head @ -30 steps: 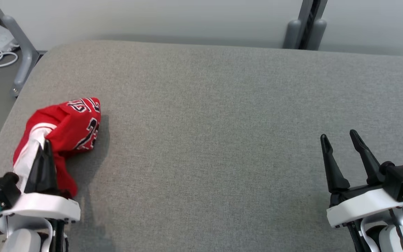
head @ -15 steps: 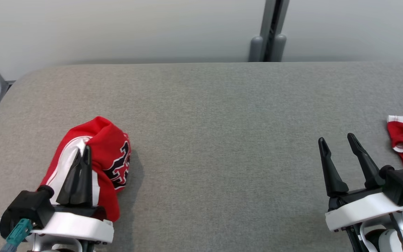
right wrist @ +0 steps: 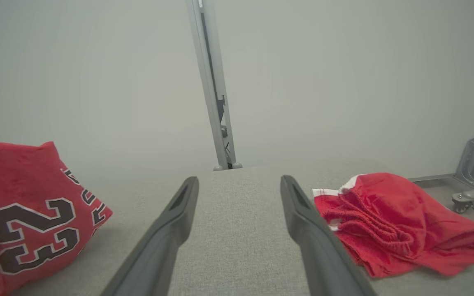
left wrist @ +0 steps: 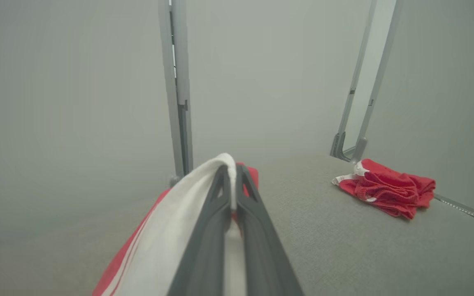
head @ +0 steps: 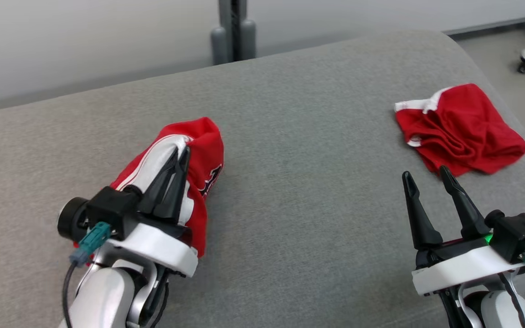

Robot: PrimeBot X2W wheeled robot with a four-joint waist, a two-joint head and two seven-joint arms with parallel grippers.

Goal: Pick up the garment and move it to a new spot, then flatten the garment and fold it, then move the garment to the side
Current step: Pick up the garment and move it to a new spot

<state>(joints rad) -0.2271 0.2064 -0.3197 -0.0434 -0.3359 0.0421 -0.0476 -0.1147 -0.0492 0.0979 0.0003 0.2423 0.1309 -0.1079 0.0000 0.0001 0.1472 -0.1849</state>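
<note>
Red jersey (head: 208, 141), bunched, is clamped in the left tool (head: 184, 152), well apart from the shorts (head: 463, 127); right tool (head: 425, 173) gapes empty. Relocation step, seemingly; next: lower it, release, spread flat.

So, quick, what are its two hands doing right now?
Left gripper: closed on the red jersey.
Right gripper: open, holding nothing.

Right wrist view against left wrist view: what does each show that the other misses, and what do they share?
Right wrist: the black 23 on the jersey, and the right gripper open over the grey cushion. Left wrist: the left gripper shut on the jersey's white stripe. Shared: the crumpled red shorts lying on that cushion, and an upright grey post behind.
</note>
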